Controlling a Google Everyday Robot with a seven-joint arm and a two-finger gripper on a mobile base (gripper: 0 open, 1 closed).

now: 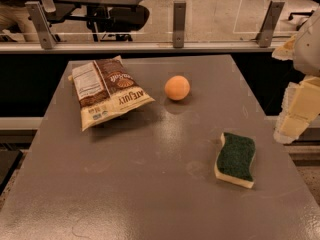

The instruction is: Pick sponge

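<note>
Our gripper (294, 115) hangs at the right edge of the worktop (150, 194), just outside it and about level with the middle of that edge. It is pale and blocky, and partly cut off by the frame. It is open, and we see nothing held in it.

The sponge (235, 159) lies flat near the right edge, in the near half of the worktop. Its green scouring side is up, and its pale foam base shows along the near and left sides. It is apart from the gripper, which sits off to its right and farther back, beyond the table's edge. Nothing touches the sponge, and it lies well apart from the other things.

As we judge it, the task is barely begun: the sponge rests untouched on the surface, neither grasped nor lifted. Nearly all of the work is left — bring the gripper over the sponge, come down, close on it and raise it off the worktop.

Our count:
- one sponge
- one orange ball (177, 88), in the far half near the middle
- one snack bag (107, 91), toward the far left corner, left of the ball and not touching it
- three metal brackets (179, 24), along the rail beyond the far edge
- one gripper
</note>
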